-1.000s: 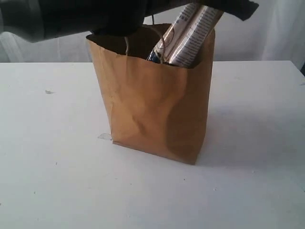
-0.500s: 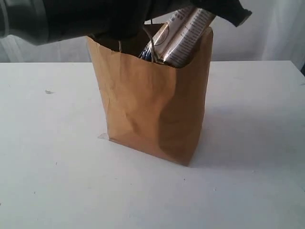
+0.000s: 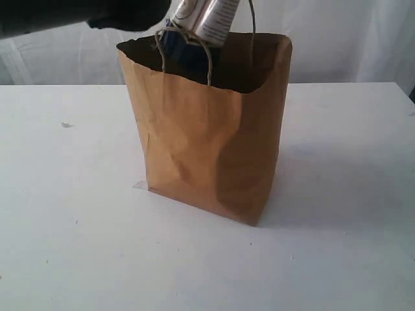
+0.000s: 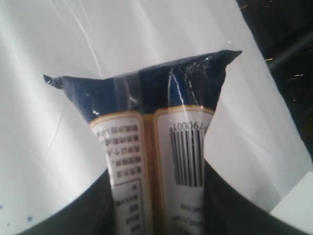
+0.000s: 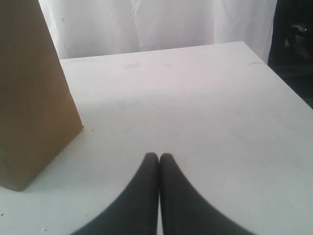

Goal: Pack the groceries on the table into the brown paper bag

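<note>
The brown paper bag (image 3: 207,139) stands upright and open on the white table (image 3: 337,194). Above its mouth, at the back left, hangs the long white-and-navy packet (image 3: 202,16), its navy end dipping just inside the rim behind the handles. In the left wrist view my left gripper (image 4: 156,191) is shut on that packet (image 4: 156,122), which points away with its barcode showing. The left arm (image 3: 97,14) comes in from the top left. My right gripper (image 5: 159,157) is shut on nothing and hovers low over the table, with the bag (image 5: 29,98) to one side. What the bag holds is hidden.
A white curtain (image 3: 350,39) hangs behind the table. A small scrap (image 3: 141,185) lies by the bag's lower left corner. The table's far corner and side edge (image 5: 274,68) show in the right wrist view, with dark space beyond.
The left arm has pulled back to the left, carrying the packet from a rightward lean over the bag's right side to a steeper stand at its back left. The bag shifted slightly left.
</note>
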You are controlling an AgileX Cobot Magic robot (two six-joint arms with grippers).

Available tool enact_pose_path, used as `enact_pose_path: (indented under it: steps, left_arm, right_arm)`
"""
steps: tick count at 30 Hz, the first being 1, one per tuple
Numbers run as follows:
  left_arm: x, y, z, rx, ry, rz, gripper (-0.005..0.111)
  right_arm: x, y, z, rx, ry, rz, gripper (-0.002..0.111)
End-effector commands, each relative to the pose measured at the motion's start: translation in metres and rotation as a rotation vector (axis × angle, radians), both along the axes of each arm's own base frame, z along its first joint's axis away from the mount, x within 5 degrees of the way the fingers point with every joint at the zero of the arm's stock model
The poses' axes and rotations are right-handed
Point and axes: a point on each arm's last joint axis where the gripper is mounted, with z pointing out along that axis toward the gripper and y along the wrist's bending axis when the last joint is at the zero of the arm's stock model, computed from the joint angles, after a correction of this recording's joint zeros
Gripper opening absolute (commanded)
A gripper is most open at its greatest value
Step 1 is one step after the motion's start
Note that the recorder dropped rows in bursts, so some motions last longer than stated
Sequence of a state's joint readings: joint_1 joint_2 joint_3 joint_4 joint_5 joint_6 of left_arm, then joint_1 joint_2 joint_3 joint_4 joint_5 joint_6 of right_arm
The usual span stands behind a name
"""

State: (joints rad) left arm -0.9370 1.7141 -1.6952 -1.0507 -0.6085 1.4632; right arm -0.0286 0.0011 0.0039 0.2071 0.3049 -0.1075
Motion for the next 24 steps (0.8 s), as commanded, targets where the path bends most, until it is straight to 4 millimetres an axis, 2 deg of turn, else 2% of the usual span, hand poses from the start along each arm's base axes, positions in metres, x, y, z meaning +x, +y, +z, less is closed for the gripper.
enact_pose_path:
  steps: [1, 4, 8, 13, 19, 24]
  left_arm:
    - [-0.004, 0.014, -0.001, -0.125, -0.035, 0.078, 0.0]
    - [-0.005, 0.015, -0.01, -0.151, -0.043, 0.065, 0.0]
    - [-0.002, 0.022, -0.021, -0.183, -0.061, 0.141, 0.0]
    - [0.0, 0.023, -0.027, -0.162, -0.047, 0.138, 0.0]
    - [0.011, 0.037, -0.022, -0.138, -0.076, 0.166, 0.0]
    - [0.007, 0.046, -0.008, -0.079, -0.081, 0.077, 0.0]
  right_arm:
    - [0.0, 0.0, 0.002, -0.005, -0.015, -0.003, 0.0]
    - [0.0, 0.0, 0.002, -0.005, -0.015, -0.003, 0.0]
    - [0.0, 0.0, 0.002, -0.005, -0.015, -0.003, 0.0]
    - [0.0, 0.0, 0.002, -0.005, -0.015, -0.003, 0.0]
    - [0.0, 0.0, 0.002, -0.005, -0.015, -0.003, 0.0]
    - [0.0, 0.0, 0.002, -0.005, -0.015, -0.003, 0.0]
